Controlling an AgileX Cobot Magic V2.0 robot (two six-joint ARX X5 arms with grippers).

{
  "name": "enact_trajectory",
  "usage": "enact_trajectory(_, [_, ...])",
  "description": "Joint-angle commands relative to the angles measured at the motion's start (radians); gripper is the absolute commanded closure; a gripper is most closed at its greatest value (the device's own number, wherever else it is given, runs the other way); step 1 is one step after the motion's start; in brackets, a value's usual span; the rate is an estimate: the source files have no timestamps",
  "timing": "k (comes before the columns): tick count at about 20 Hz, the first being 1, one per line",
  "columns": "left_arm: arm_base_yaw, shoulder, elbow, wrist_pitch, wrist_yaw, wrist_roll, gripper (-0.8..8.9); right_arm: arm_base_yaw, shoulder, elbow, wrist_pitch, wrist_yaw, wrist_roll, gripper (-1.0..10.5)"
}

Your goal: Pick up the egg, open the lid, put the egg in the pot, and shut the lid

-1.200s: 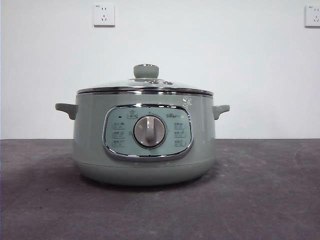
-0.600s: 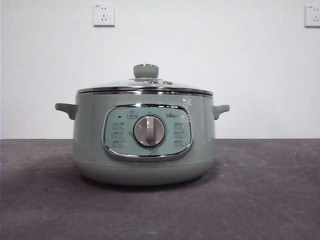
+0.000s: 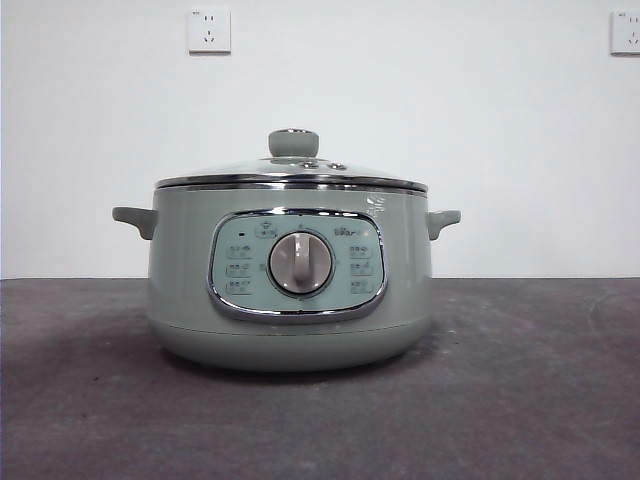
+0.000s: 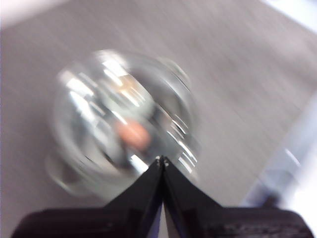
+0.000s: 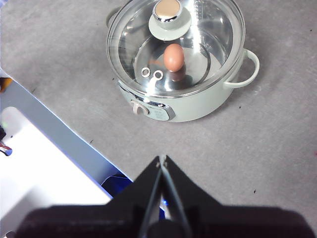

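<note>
The pale green pot (image 3: 290,280) stands on the grey table with the glass lid (image 3: 292,175) closed on it, knob (image 3: 293,142) on top. In the right wrist view the pot (image 5: 198,106) is seen from above, and the reddish-brown egg (image 5: 173,57) lies inside it under the lid (image 5: 208,29). The left wrist view is blurred; it shows the lid (image 4: 94,104) and an orange blur of the egg (image 4: 132,135). My left gripper (image 4: 161,159) is shut, empty, high above the table to the side of the pot. My right gripper (image 5: 162,158) is shut, empty, high above the table near the pot.
A white and blue surface (image 5: 44,158) lies at the table's edge in the right wrist view. Two wall sockets (image 3: 208,30) sit on the white wall behind the pot. Grey tabletop (image 3: 530,380) surrounds the pot.
The pot and lid stay put in the front view. No arm shows in that view in any frame.
</note>
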Motion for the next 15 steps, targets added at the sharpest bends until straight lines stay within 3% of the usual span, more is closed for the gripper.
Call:
enact_trajectory(1, [0.108,-0.087,-0.051,0.243,0.027,0.057,8.17,0.001,-0.002,-0.001,-0.015,0.001,0.009,9.5])
enact_trajectory(3, [0.226,-0.197,-0.181,0.493,0.077,0.059,8.17,0.001,-0.002,-0.001,-0.015,0.001,0.009,9.5])
enact_trajectory(7, [0.399,-0.441,-0.553,0.858,0.047,0.06,8.17,0.0,-0.002,-0.001,-0.015,0.001,0.009,9.5])
enact_trajectory(11, [0.462,-0.658,-0.898,0.946,-0.141,0.057,8.17,0.0,-0.002,-0.001,-0.015,0.002,0.009,9.5])
enact_trajectory(15, [0.497,-0.835,-1.153,0.963,-0.228,0.023,8.17,0.0,-0.003,-0.001,-0.015,0.002,0.009,9.5])
